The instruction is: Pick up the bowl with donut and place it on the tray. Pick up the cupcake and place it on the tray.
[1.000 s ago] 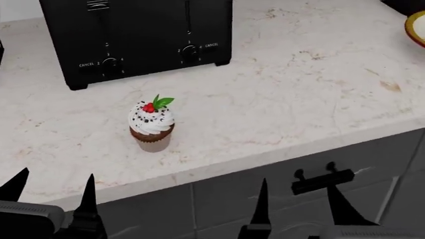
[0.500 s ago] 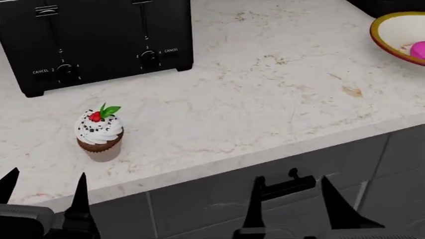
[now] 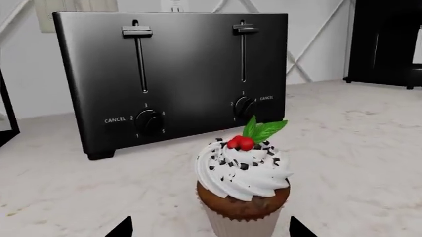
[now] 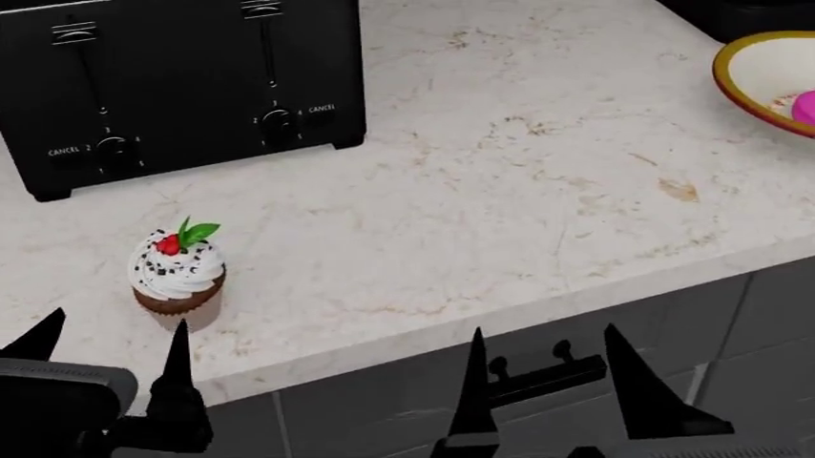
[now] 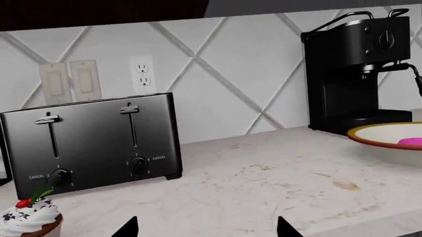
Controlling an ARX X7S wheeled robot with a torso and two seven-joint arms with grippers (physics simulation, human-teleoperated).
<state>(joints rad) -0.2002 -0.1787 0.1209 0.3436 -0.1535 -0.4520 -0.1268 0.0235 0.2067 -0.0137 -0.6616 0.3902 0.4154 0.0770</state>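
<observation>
- Looks like the approach stage: nothing is lifted yet, and no tray is in sight.
- The cupcake stands on the worktop near its front edge, before the toaster.
- The bowl with the donut sits far right.
- Left gripper: wide open, empty, lined up just short of the cupcake; next it must reach forward around it.
- Right gripper: open, empty, off the worktop's edge.

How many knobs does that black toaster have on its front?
2. One knob sits below the left slider of the toaster, the other knob below the right slider. Its other sides are hidden.
</observation>
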